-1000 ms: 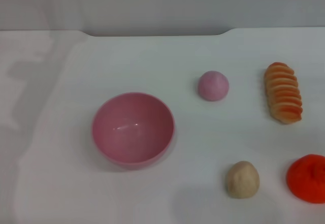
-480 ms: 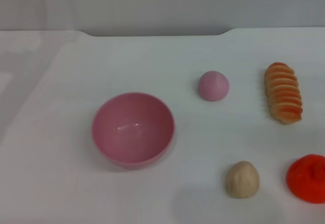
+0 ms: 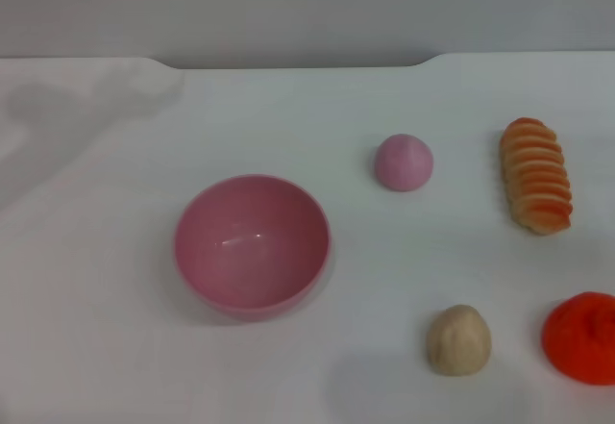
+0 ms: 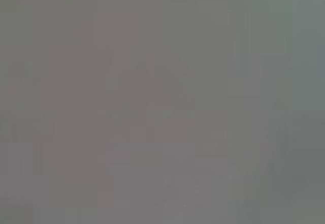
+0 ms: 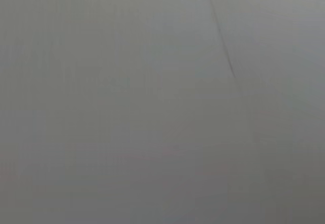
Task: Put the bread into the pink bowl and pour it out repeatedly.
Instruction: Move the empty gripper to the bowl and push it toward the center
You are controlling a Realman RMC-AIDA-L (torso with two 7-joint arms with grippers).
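Note:
The pink bowl (image 3: 252,243) stands upright and empty on the white table, left of the middle in the head view. The bread (image 3: 536,175), a ridged orange-and-cream loaf, lies on the table at the right, far from the bowl. Neither gripper shows in any view. Both wrist views show only a plain grey surface.
A small solid pink dome (image 3: 404,162) sits between bowl and bread. A round beige lump (image 3: 459,339) and a red-orange blob (image 3: 581,336) lie at the front right. The white table (image 3: 115,328) ends at a far edge with a light-grey wall behind.
A faint shadow on the table's far left has shifted up toward the back edge. The bowl, bread and other items have not moved.

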